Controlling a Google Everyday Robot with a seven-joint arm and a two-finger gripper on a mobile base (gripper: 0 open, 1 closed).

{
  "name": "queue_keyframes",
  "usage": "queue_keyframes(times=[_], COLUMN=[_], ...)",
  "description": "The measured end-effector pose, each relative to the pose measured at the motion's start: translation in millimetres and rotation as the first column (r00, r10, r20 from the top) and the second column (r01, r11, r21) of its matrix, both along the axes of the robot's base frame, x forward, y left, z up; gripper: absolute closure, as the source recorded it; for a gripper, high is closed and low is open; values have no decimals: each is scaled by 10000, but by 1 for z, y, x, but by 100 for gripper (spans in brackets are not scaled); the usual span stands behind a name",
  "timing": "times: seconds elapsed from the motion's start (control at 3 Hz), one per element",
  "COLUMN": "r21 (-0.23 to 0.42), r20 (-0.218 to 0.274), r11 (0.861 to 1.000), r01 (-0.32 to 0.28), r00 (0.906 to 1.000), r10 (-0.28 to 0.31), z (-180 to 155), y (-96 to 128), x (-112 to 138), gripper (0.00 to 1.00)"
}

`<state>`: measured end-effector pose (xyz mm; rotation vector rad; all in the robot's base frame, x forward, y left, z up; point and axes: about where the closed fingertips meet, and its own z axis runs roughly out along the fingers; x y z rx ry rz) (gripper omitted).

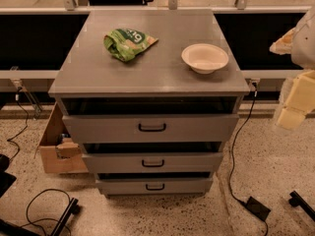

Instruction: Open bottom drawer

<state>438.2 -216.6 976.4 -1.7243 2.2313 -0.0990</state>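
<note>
The bottom drawer (155,185) is the lowest of three grey fronts on the cabinet, with a small black bar handle (155,187). A thin dark gap shows above its front. The middle drawer (153,162) and top drawer (151,127) also show dark gaps above them. My gripper (294,107) is a cream-coloured shape at the right edge of the camera view. It hangs in the air beside the cabinet's upper right corner, well above and to the right of the bottom drawer, touching nothing.
A green snack bag (129,43) and a white bowl (204,58) lie on the cabinet top (88,73). A cardboard box (55,149) stands on the floor at the left. A cable and a black power brick (257,208) lie at the right, with more cables at the lower left.
</note>
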Motion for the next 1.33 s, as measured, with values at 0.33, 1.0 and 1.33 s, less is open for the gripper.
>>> queue_keyframes(times=[0.33, 1.0, 1.33], r21=[0, -326, -717], r20=[0, -719, -699], r11=[10000, 9989, 9959], r01=[0, -351, -557], r00=[10000, 9969, 9963], r10=[0, 327, 507], z=[0, -68, -125], y=[0, 18, 28], x=[0, -6, -14], gripper=[0, 0, 0])
